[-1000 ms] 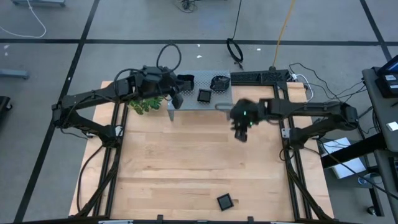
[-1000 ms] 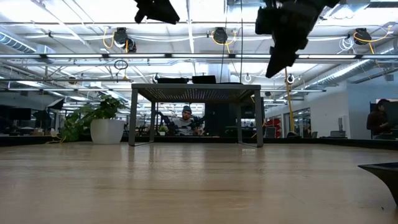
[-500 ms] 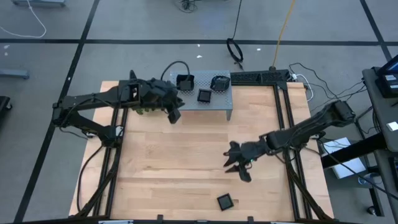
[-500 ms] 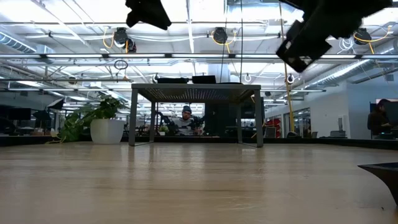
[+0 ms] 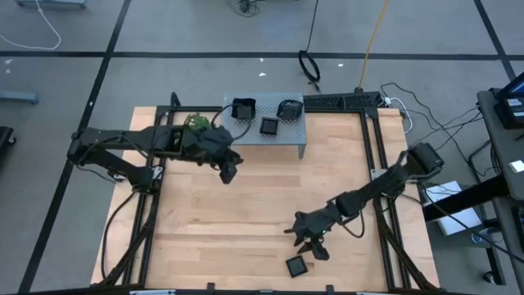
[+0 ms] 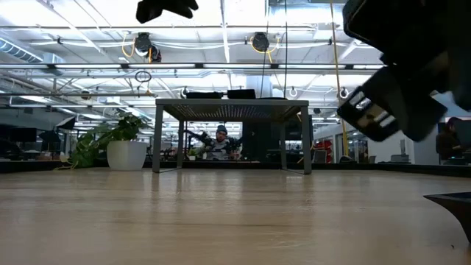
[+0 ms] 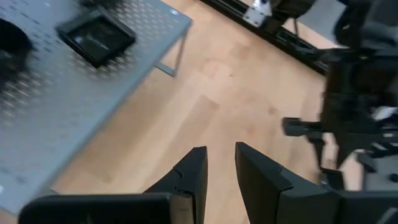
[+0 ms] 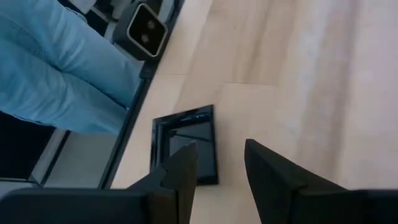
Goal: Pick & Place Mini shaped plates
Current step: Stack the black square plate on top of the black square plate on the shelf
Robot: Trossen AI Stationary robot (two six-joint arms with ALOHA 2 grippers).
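A: High view, what've you got?
B: Your right gripper (image 5: 309, 244) hangs just above a square black plate (image 5: 295, 265) lying near the table's front edge (image 5: 270, 288). Three more plates (image 5: 268, 125) sit on the grey stand (image 5: 246, 135) at the back.

A: Wrist views?
B: Right wrist: glossy flat plate w/ raised rim (image 8: 186, 144) beside the table edge; fingers (image 8: 180, 171) spread, nothing between. Left gripper (image 7: 219, 167): narrow gap, empty, over bare wood by the stand.

Plate (image 6: 450, 208) cut off by frame edge
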